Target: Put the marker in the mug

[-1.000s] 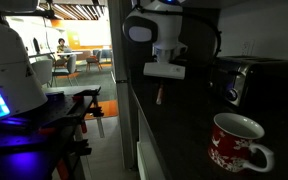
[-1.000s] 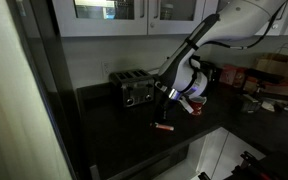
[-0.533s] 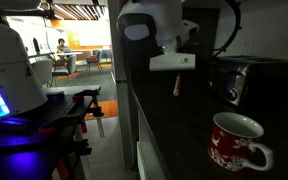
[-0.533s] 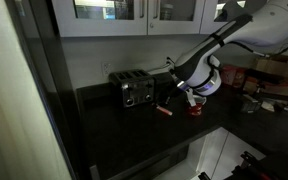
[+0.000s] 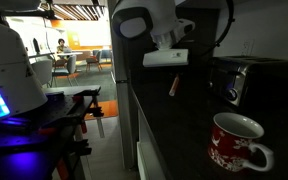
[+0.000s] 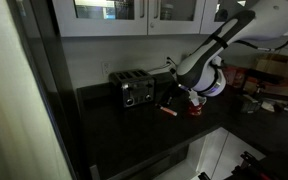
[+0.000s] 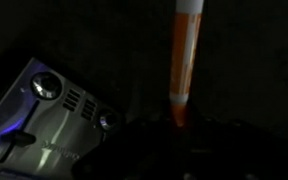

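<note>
Gripper (image 5: 173,70) pinches the marker (image 5: 174,87), holding it clear of the counter; moving it over the mug (image 5: 239,143) and dropping it in is left.

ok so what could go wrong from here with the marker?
1. The pincer grips the marker near one end, and it hangs tilted; it could slip or pivot in transit.
2. Tilted like that, its tip might catch the rim of the mug instead of dropping in.
3. The toaster stands near the mug, so the arm could clip it.
</note>
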Tool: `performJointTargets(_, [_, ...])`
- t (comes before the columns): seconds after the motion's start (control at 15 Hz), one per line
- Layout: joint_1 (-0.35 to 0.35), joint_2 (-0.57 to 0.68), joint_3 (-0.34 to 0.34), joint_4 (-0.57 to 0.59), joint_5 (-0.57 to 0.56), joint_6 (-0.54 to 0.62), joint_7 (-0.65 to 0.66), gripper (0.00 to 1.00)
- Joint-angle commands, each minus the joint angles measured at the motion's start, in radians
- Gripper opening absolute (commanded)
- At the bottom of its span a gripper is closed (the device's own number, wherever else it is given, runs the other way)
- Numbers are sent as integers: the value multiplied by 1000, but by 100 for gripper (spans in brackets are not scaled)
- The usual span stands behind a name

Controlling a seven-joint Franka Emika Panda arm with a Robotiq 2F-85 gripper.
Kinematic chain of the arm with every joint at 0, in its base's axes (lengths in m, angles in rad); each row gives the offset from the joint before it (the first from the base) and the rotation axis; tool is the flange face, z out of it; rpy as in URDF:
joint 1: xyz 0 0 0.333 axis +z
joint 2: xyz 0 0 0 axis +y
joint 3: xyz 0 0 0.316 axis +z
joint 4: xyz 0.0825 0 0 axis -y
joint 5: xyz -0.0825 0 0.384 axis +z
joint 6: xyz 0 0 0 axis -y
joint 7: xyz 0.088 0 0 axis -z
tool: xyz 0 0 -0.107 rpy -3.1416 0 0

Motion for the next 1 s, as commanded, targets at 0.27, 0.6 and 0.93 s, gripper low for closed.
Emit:
performJointTargets(0.27, [7,-1,-38,0,-139,1,120,19])
performJointTargets(0.6, [-51,143,-103,47,-343,241,302,5])
performJointTargets(0.93, [-280,262,39,207,-343,191,287,5])
